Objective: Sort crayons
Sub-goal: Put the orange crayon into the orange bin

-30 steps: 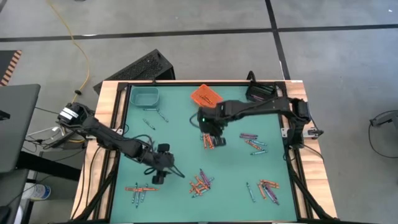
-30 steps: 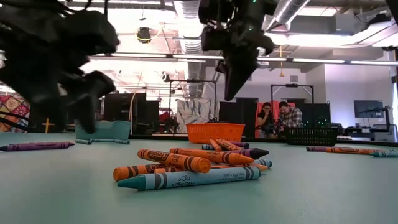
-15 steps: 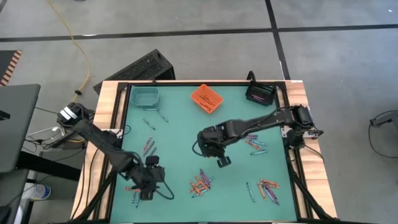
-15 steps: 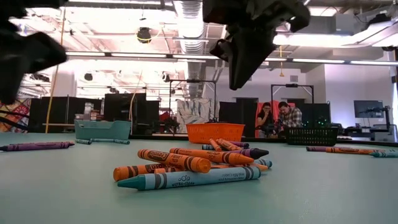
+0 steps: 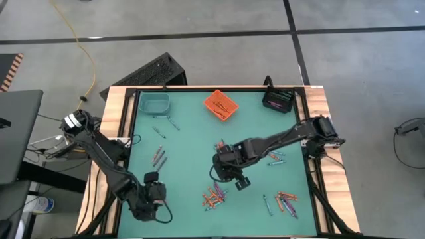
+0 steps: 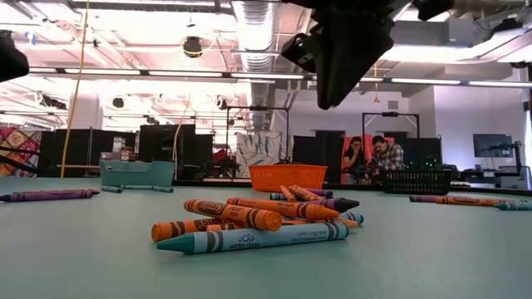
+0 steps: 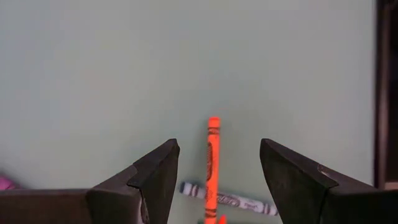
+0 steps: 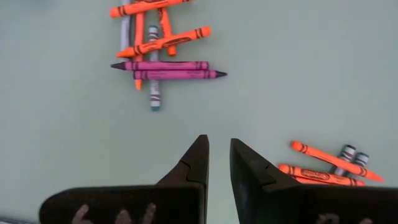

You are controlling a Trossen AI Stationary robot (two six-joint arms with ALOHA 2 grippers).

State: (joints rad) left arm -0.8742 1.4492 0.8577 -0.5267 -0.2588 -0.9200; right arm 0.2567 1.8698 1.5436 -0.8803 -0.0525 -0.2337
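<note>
- Green matting covers the table (image 5: pixel 186 143), with three bins along its far edge: a teal bin (image 5: pixel 155 103) on the left, an orange bin (image 5: pixel 220 104) in the middle, a black bin (image 5: pixel 278 100) on the right. Crayons lie scattered in small clusters across the mat.
- At the near left corner, the left gripper (image 7: pixel 217 163) hangs low over the mat with its fingers spread wide and nothing between them. An orange crayon (image 7: pixel 212 168) lies lengthwise in the gap, a blue-grey crayon (image 7: pixel 227 200) crossing just beneath its lower end.
- To grip well, I judge it should drop straight down so the fingers straddle the orange stick alone, closing across its width and clear of the blue-grey one.
- Right of centre, the right gripper (image 8: pixel 217 163) hovers with its fingers nearly pressed together, holding nothing.
- Near it sits a mixed pile (image 5: pixel 214 195) of orange, purple and blue-grey sticks; another cluster (image 5: pixel 287 201) lies farther right. It would need to widen first, then take an outlying crayon, since crossed ones may drag neighbours.
</note>
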